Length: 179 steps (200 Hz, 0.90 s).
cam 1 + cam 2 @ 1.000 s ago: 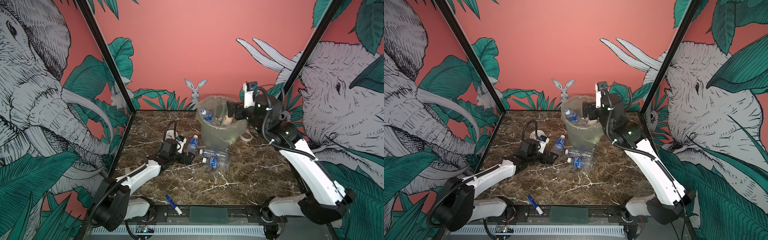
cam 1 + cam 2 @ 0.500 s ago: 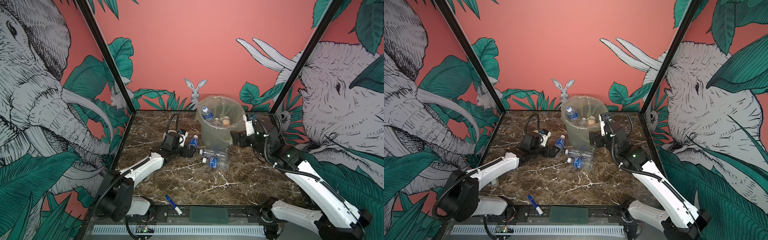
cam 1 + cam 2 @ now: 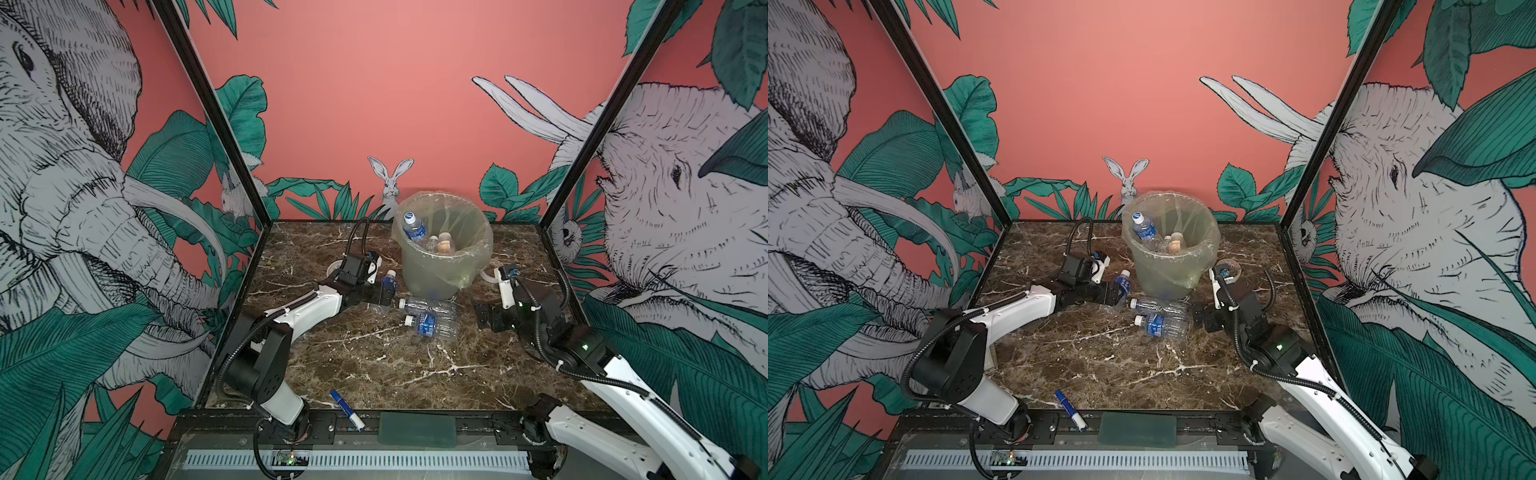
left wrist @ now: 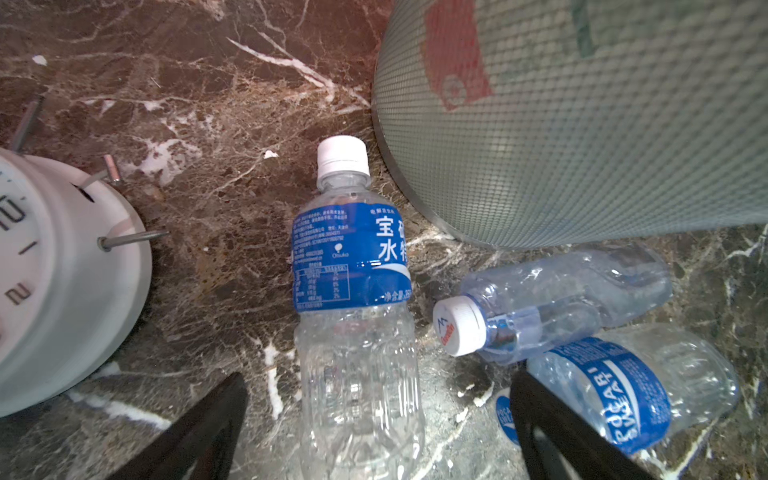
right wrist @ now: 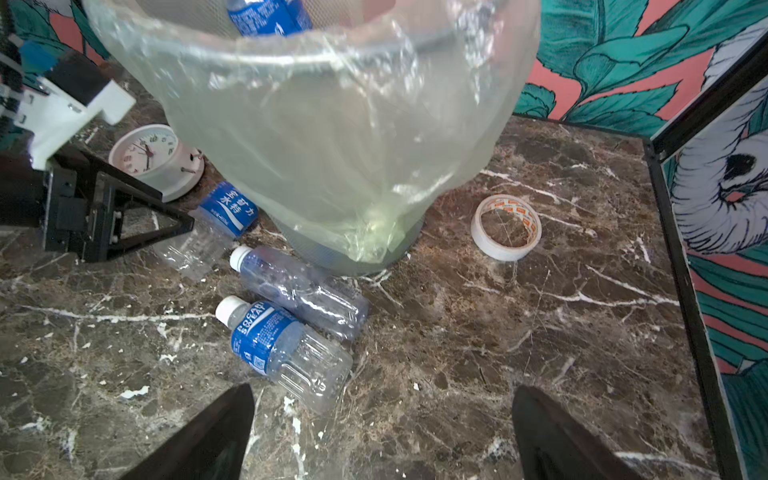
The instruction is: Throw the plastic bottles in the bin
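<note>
Bottles (image 3: pixel 430 306), three, lie on the marble table (image 3: pixel 374 365) at the foot of the bin (image 3: pixel 440 270): a blue-labelled bottle (image 4: pixel 353 266) with its base between the wide-spread, unclosed fingers of my left gripper (image 4: pixel 374 382), then a clear bottle (image 4: pixel 561 299) and a Pocari bottle (image 4: pixel 623 390) side by side. More bottles (image 3: pixel 413 226) show inside the bin. My right gripper (image 5: pixel 382 390), wide and empty, hangs near the Pocari bottle. A white clock (image 4: pixel 62 282) sits beside my left gripper.

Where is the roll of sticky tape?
The tape roll lies flat on the marble table beside the bin, on the right arm's side, plain in the right wrist view.
</note>
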### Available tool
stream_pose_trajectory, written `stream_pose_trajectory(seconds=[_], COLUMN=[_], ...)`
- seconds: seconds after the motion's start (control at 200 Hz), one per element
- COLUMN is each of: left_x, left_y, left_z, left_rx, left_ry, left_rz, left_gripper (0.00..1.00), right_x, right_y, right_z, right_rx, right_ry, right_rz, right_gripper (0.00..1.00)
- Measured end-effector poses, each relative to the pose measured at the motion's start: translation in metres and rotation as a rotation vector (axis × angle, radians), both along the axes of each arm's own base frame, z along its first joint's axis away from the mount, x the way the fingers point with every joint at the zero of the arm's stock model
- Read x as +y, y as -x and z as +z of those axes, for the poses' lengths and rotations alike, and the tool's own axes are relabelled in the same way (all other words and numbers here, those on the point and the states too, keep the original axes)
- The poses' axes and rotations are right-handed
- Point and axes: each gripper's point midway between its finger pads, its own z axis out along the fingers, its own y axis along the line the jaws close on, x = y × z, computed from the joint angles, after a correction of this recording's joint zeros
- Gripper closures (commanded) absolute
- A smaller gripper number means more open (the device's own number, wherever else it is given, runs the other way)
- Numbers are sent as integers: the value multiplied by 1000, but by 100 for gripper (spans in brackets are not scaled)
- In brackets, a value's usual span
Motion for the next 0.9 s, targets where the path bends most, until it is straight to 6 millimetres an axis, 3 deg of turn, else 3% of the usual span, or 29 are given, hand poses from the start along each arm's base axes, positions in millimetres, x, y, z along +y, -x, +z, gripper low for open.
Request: stream_pose_trajectory(seconds=[0.46, 0.895], left_x=[-1, 2], left_y=[-13, -18], left_z=[-36, -53], left_rx=[72, 96], left_ry=[-70, -129], left_rz=[15, 7], left_gripper=[2, 10], right_x=[-9, -9], right_y=[9, 9], right_z=[-34, -41], right_rx=[63, 76], right_ry=[23, 17], right_rz=[-30, -41], right_gripper=[1, 1])
